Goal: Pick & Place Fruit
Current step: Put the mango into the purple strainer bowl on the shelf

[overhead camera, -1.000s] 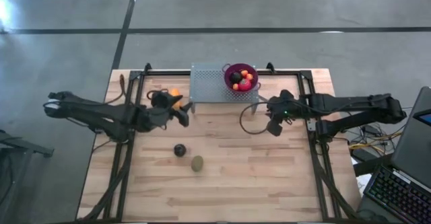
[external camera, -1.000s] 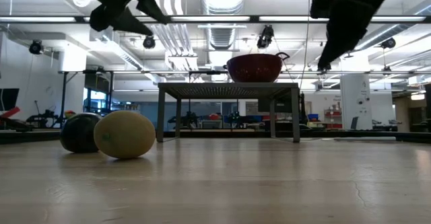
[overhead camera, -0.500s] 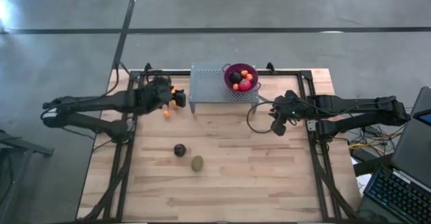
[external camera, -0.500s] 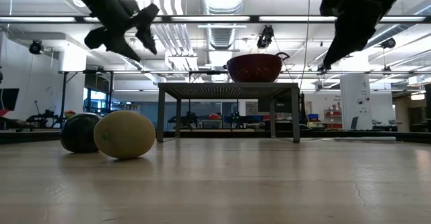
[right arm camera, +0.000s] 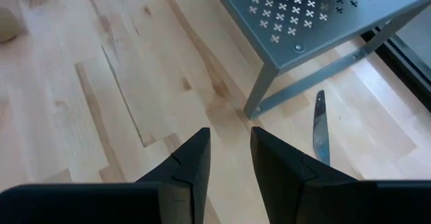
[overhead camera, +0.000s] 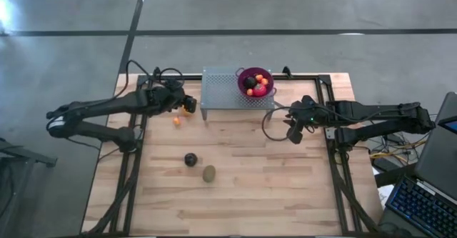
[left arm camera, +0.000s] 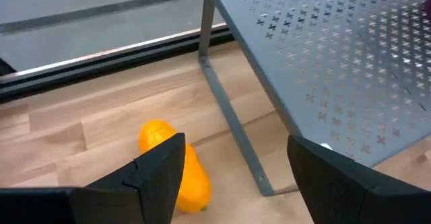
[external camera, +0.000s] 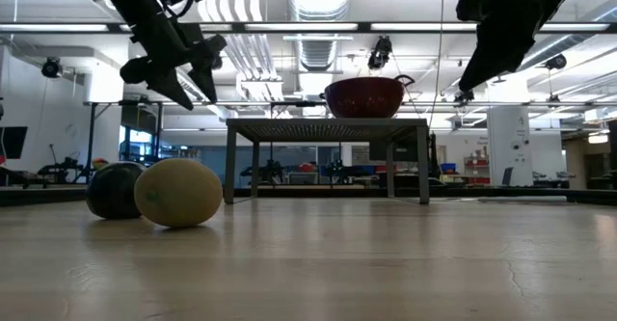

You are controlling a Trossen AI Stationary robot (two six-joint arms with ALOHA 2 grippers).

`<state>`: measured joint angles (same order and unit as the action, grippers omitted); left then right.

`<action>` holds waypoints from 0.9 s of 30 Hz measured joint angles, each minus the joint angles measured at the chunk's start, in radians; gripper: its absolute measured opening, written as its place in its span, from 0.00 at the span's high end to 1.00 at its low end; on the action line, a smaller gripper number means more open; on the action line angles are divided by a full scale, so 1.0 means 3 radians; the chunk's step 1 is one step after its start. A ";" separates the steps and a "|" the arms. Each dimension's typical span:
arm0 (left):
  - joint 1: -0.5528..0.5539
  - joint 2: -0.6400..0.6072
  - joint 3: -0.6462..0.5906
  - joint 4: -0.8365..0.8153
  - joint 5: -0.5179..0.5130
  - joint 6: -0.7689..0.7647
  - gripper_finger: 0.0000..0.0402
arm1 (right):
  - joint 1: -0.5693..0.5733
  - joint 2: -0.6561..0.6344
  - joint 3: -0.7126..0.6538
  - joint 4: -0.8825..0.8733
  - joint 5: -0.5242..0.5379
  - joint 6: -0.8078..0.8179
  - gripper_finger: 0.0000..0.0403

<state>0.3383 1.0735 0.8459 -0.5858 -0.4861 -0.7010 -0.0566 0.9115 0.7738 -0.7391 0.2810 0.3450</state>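
The left gripper (overhead camera: 187,106) hangs near the back left of the table (overhead camera: 235,195), its jaws spread wide and holding nothing. Just ahead of them, on the wood beside the leg of the grey perforated stand (overhead camera: 227,88), lies the elongated orange fruit (left arm camera: 176,172). In the left wrist view one end of it sits right behind one finger (left arm camera: 159,171), so it lies off to that side, not centred in the gap. Its long axis looks to run slantwise to the jaws' line. I'd judge the jaws need to shift sideways over it and come down. A small orange ball (overhead camera: 176,121) sits on the wood close by.

The right gripper (overhead camera: 293,133) waits well apart, jaws parted a little and empty, far from this fruit. The left arm is clearly the nearer one.
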 joint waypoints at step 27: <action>0.0656 0.0965 0.0000 -0.0342 0.0304 -0.0312 0.20 | 0.0000 0.0003 0.0000 0.0054 -0.0001 -0.0014 0.80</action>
<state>0.5350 1.3630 0.8459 -0.6885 -0.3950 -0.7947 -0.0566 0.9123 0.7738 -0.7229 0.2806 0.3408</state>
